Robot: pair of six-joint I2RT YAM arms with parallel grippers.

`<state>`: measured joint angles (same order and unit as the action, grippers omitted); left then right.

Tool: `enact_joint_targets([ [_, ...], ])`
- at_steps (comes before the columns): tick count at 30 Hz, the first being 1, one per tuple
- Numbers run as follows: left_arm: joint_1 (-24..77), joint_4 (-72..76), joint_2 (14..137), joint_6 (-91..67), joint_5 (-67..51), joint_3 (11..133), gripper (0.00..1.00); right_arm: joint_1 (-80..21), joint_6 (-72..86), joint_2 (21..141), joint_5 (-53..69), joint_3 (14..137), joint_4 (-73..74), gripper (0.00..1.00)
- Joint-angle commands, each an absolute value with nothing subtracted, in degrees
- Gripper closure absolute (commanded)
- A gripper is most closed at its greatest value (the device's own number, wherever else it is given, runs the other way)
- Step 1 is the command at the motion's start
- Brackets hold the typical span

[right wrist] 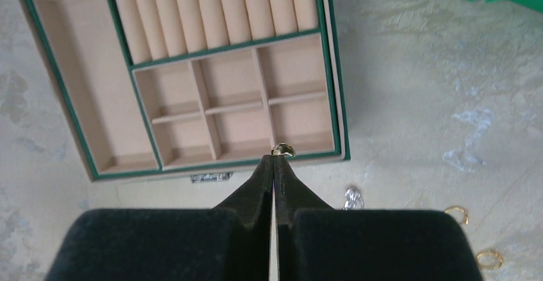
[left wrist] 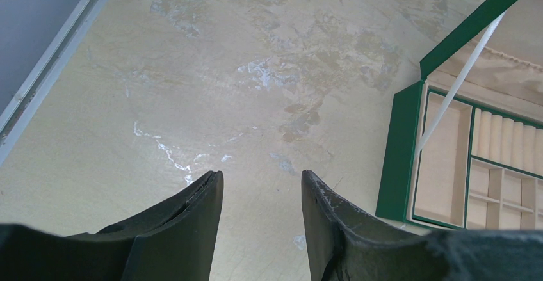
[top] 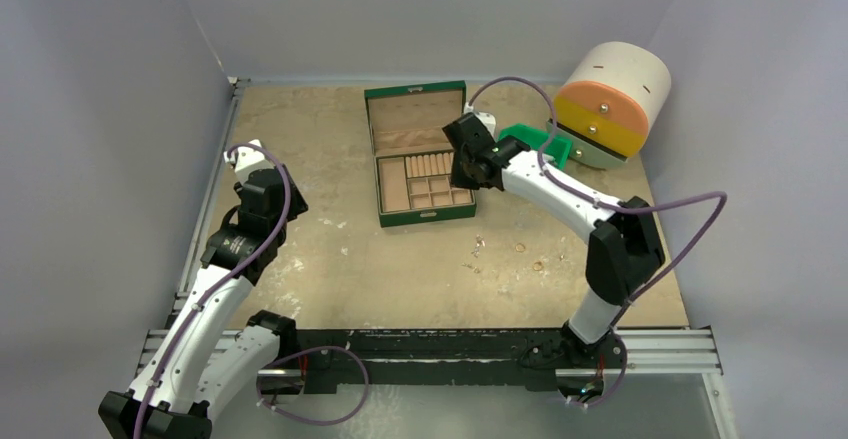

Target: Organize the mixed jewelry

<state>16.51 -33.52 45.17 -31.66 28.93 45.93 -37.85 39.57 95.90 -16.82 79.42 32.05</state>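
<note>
Right gripper point(right wrist: 274, 160) pinches a small gold ring point(right wrist: 282, 150) at the near edge of an open green jewelry box point(right wrist: 333, 70); left gripper point(left wrist: 262, 185) hangs open to the left of the box.

From the right wrist camera, the dark fingers are pressed together with the ring caught at their very tips. The ring lines up with the box's near rim, beside the rightmost small tan compartments. All the compartments and the row of ring rolls are bare. On the table point(top: 330, 259), just off the box's near right corner, lies a silvery trinket point(right wrist: 353, 198). Two more gold rings point(right wrist: 456, 214) lie farther right of it. A green bin point(top: 535, 142) sits to the right of the box. The left gripper's jaws are parted above bare table, well apart from the box's left wall.
</note>
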Motion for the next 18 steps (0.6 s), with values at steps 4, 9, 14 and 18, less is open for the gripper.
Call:
enact_joint_targets([
  [4,16.2,-31.2,45.4,-30.2,29.0,47.1,0.53,-35.6,35.5,103.6,-14.9,85.9,30.8,1.0],
  [9,16.2,-31.2,45.5,-30.2,29.1,47.1,0.52,-34.7,35.1,106.9,-14.4,87.7,30.1,1.0],
  [14,16.2,-31.2,45.8,-30.2,29.1,47.1,0.53,-33.7,34.5,108.6,-13.8,88.6,29.2,1.0],
  [18,16.2,-31.2,45.8,-30.2,29.2,47.2,0.53,-33.0,34.3,109.8,-14.1,89.4,29.3,1.0],
])
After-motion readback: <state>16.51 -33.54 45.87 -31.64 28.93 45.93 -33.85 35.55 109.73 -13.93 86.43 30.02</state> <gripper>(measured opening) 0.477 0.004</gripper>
